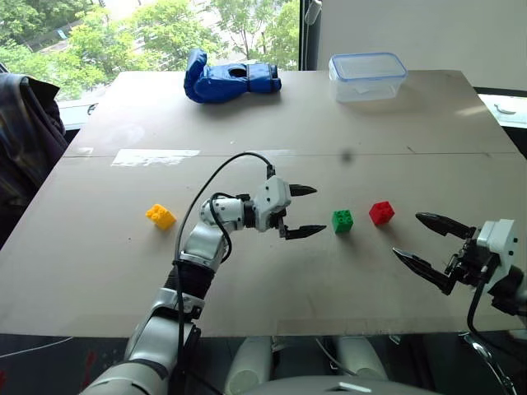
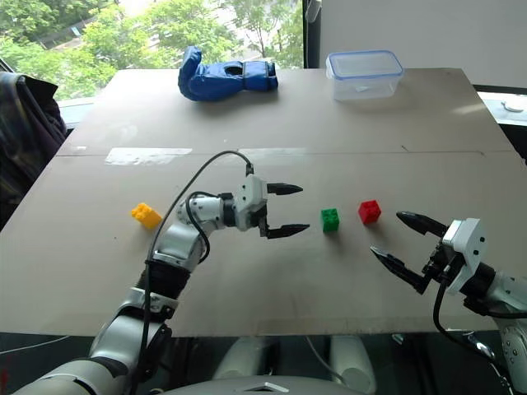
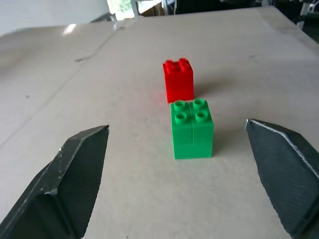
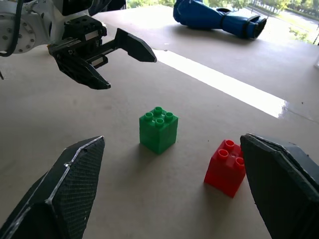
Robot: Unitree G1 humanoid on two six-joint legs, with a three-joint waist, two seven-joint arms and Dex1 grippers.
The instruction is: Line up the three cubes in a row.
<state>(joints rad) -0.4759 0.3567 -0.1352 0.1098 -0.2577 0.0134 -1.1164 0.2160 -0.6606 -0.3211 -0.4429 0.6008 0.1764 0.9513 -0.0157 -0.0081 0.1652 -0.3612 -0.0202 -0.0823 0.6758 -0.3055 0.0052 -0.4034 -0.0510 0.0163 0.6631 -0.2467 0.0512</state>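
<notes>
Both grippers (image 1: 301, 211) (image 1: 426, 239) wide open, empty, head view adds yellow cube (image 1: 160, 216), seemingly far left.

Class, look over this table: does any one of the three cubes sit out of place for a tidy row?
Yes. The yellow cube sits alone, far to the left, while the green cube and red cube stand close together on the right. The open left gripper is between them. Nothing looks spilled or damaged.

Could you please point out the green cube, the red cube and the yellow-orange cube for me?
green cube (image 1: 342, 220), left eye view, front face.
red cube (image 1: 381, 213), left eye view, front face.
yellow-orange cube (image 1: 160, 216), left eye view, top.
</notes>
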